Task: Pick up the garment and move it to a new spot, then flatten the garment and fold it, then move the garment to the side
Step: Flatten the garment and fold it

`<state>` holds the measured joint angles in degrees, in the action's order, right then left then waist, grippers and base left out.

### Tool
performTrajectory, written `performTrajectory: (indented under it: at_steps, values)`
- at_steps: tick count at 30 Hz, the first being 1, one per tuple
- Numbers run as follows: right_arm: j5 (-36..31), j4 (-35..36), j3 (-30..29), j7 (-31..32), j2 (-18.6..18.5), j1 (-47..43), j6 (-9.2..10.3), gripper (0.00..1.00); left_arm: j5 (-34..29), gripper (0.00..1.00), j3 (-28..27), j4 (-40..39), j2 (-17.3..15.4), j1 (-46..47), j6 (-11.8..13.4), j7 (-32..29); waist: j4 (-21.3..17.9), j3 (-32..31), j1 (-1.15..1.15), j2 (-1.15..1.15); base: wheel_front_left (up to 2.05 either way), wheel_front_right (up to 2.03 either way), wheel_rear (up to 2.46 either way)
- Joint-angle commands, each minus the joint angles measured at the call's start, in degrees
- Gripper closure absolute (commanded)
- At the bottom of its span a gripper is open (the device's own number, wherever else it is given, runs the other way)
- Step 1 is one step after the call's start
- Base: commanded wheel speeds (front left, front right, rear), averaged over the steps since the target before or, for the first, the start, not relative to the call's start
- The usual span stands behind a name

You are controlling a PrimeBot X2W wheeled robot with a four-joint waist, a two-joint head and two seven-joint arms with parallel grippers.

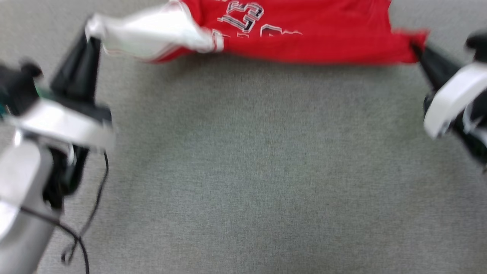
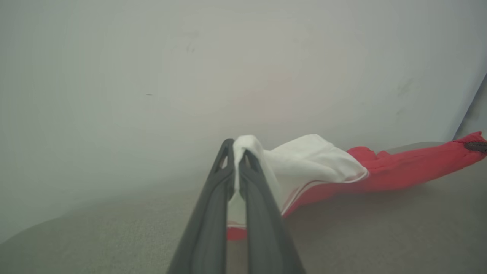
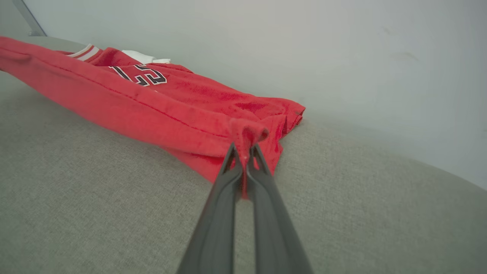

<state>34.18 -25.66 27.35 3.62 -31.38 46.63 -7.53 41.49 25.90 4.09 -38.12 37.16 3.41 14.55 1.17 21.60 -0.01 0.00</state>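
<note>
The garment (image 1: 304, 34), a red jersey T-shirt with white sleeves and black white-outlined numbers, is stretched across the top of the head view between both grippers. My left gripper (image 1: 91, 32) is shut on the white sleeve (image 2: 304, 160); in the left wrist view its tips (image 2: 236, 146) pinch white cloth. My right gripper (image 1: 416, 48) is shut on the red corner at the far right; in the right wrist view the tips (image 3: 245, 146) bite a bunched red hem (image 3: 249, 133). The pulled edge hangs well above the grey surface while the rest of the garment (image 3: 171, 99) lies on it.
The grey fabric-covered surface (image 1: 247, 171) spreads wide in front of the garment. A pale wall (image 2: 228, 68) stands close behind it. A thin black cable (image 1: 95, 205) dangles from my left arm at the lower left.
</note>
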Motion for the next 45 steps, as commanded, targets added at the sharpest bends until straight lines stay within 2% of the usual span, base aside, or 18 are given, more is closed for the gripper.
performTrajectory:
  at_steps: [1,5,13,21,32,45]
  values:
    - [0.4,0.9,-0.1,0.2,-0.1,-2.7,0.09,1.00,0.7,1.00,0.0,-1.2,-0.8,-3.1,0.9,-0.2,0.0,-2.8,0.01,0.00,0.00,0.00,0.00]
    - [0.7,2.7,-0.3,1.0,-0.1,-9.9,0.09,1.00,3.0,1.00,0.3,-4.9,-1.0,-13.0,3.6,-0.3,-0.3,-6.2,0.01,0.00,0.00,0.00,0.00]
    - [1.9,5.2,-1.4,3.0,-1.3,-21.7,0.09,1.00,7.6,1.00,1.6,-7.3,-1.6,-29.2,6.2,-0.5,-0.3,-12.0,0.01,0.00,0.00,0.00,0.00]
    - [3.3,8.3,-3.1,5.1,-2.6,-31.5,0.09,1.00,11.1,1.00,4.2,-7.8,-1.5,-37.9,5.8,-2.3,-0.1,-16.3,0.01,0.00,0.00,0.00,0.00]
    - [4.7,13.5,-6.1,8.4,-1.5,-46.8,0.09,1.00,18.1,1.00,5.1,-5.5,-0.1,-50.9,6.2,-2.5,-0.9,-21.2,0.01,0.00,0.00,0.00,0.00]
    - [5.0,17.2,-9.9,9.2,-1.3,-54.4,0.09,1.00,19.2,1.00,6.3,-4.0,0.9,-52.9,5.8,-2.8,-1.1,-22.2,0.01,0.00,0.00,0.00,0.00]
